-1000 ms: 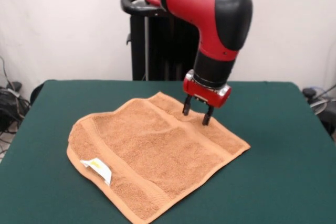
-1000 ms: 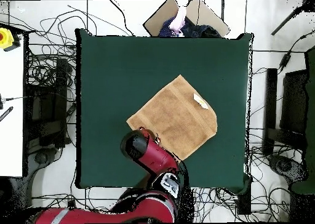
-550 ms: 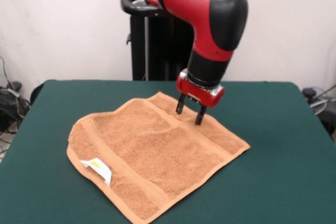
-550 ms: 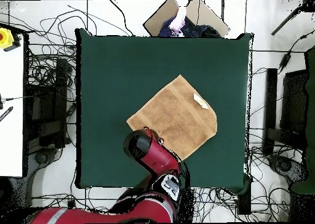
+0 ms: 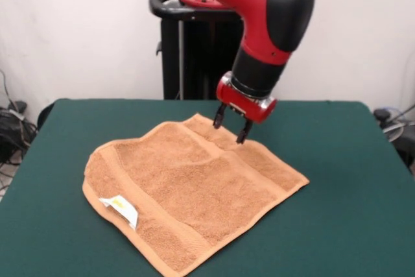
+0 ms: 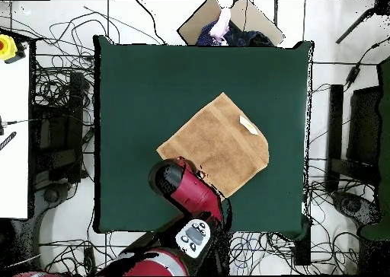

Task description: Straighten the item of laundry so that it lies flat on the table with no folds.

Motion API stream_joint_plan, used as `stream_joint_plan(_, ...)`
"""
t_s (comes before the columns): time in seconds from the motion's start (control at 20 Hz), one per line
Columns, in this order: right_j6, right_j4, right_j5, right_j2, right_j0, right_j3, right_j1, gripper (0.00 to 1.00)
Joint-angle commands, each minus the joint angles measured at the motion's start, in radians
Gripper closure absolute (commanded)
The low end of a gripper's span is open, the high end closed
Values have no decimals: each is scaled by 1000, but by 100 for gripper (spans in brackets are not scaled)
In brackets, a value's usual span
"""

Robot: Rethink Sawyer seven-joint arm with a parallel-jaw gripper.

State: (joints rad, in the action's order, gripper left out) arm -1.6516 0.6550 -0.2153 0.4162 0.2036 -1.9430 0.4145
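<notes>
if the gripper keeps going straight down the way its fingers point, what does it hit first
Most likely the towel: the open gripper points down over its far border band. Depth is unclear, but nothing shows between them.

Arm: it's reaching down from above, red and black, elbow bent.
Wrist: it's tilting a bit.
Gripper point(image 5: 233, 126): jaws are hanging apart, pointing down, gripping nothing.

Tabletop point(image 5: 350, 180): we see dark green felt.
On it: our orange-tan towel point(image 5: 188, 189), spread near centre, white label point(image 5: 120, 207) up.
</notes>
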Motion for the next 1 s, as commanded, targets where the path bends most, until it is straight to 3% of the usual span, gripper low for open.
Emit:
stream_joint_plan(0.05, -308, 75, -9, -69, -34, 88, 4, 0)
stream_joint_plan(0.25, -289, 61, 119, -202, -112, 42, 64, 0)
stream_joint_plan(0.85, -330, -21, 315, -401, -231, 5, 96, 0)
stream_joint_plan(0.9, -326, -22, 319, -406, -233, 5, 94, 0)
stream_joint_plan(1.0, -292, 38, 266, -319, -153, 42, 63, 0)
